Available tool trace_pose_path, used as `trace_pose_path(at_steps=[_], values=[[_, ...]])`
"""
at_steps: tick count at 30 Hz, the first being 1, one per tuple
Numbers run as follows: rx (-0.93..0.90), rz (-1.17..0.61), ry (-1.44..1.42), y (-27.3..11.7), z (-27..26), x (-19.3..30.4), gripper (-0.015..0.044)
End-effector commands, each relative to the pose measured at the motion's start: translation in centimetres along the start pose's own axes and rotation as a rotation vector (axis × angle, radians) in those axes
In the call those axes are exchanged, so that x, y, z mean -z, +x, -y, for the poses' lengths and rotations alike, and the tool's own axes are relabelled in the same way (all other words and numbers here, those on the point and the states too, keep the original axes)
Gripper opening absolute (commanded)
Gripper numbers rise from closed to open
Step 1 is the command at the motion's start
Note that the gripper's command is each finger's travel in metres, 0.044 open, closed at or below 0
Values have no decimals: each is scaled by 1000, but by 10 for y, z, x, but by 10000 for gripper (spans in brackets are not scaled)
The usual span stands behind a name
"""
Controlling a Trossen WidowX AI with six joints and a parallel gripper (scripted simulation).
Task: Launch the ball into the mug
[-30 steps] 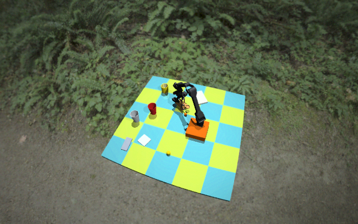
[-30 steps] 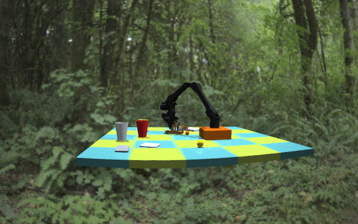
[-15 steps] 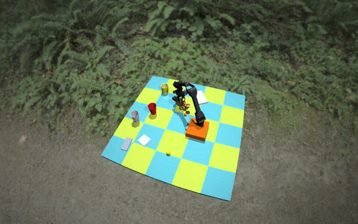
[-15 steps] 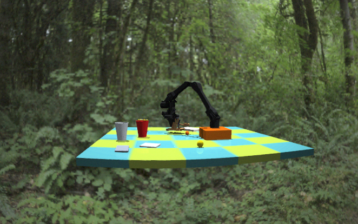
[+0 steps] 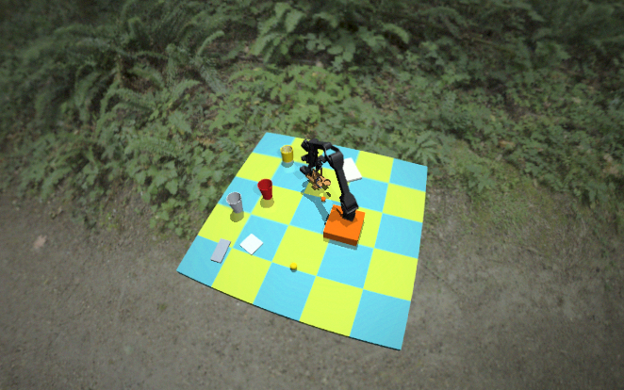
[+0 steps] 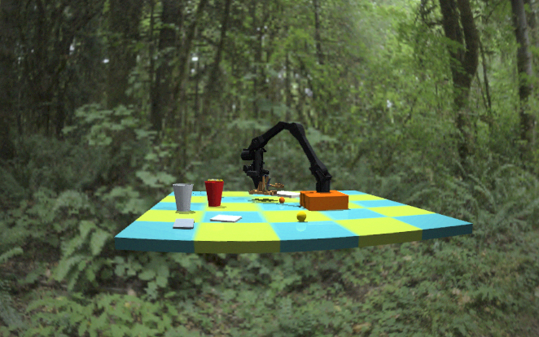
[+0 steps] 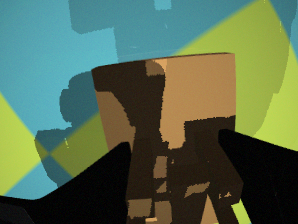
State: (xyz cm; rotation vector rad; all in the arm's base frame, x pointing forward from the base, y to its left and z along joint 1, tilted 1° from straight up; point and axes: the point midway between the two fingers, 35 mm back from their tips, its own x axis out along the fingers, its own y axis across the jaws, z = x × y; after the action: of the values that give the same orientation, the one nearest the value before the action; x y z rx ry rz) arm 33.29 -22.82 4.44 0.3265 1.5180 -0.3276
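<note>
My gripper is shut on the wooden catapult. The catapult hangs a little above the table, with its shadow beneath it. In the wrist view the two black fingers press on either side of its frame. An orange ball lies on the table close to the catapult, towards the arm's base. A yellow ball lies near the front. The yellow mug stands upright at the far left corner; in the exterior view it is mostly hidden behind the red cup.
A red cup and a grey cup stand on the left. A white tile and a grey block lie front left. A white slab lies behind the arm, which stands on an orange box.
</note>
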Motion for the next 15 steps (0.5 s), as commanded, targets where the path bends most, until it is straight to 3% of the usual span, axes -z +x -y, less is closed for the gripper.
trace_pose_path(at_steps=[1,15], values=[[2,9,-1,3,0,-1,0],[2,9,-1,26,1,-1,0]])
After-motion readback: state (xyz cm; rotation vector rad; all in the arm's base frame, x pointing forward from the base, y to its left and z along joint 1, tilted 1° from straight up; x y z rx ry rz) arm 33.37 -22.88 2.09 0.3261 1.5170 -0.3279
